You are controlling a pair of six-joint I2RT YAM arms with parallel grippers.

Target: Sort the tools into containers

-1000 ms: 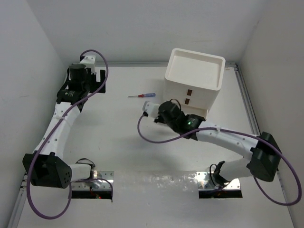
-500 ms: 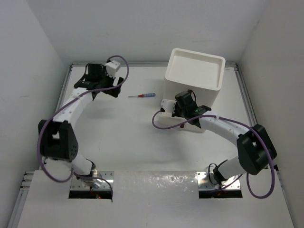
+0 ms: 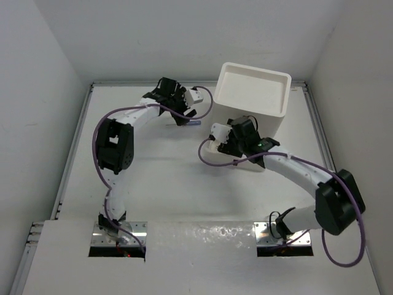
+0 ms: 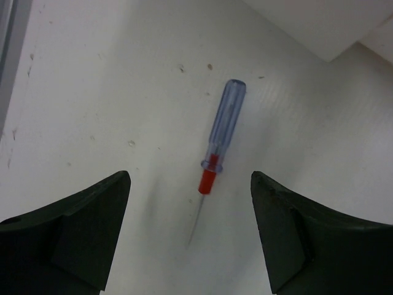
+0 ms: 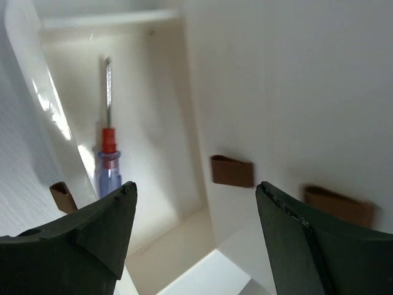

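A thin blue-and-red screwdriver [image 4: 218, 147] lies on the table, tip toward my left gripper [image 4: 190, 178]. That gripper hangs open just above it, one finger on each side of the shaft, touching nothing. From above, the blue handle end [image 3: 195, 123] shows to the right of the left gripper [image 3: 183, 114] and the thin tip to its left. The containers [image 3: 255, 92] are a white stack of drawers with brown tab handles [image 5: 232, 171]. One drawer [image 5: 153, 110] is pulled out, and a second blue-and-red screwdriver [image 5: 108, 161] lies inside it. My right gripper [image 5: 196, 184] is open and empty in front of the stack.
White walls close the table in on the left, back and right. The right arm [image 3: 288, 169] curves across the table in front of the drawers. The left arm [image 3: 116, 144] reaches up the left half toward the back.
The left arm swung from the far-left corner rightward to the screwdriver, and its jaws narrowed a little. The right gripper moved right to the drawers and opened.
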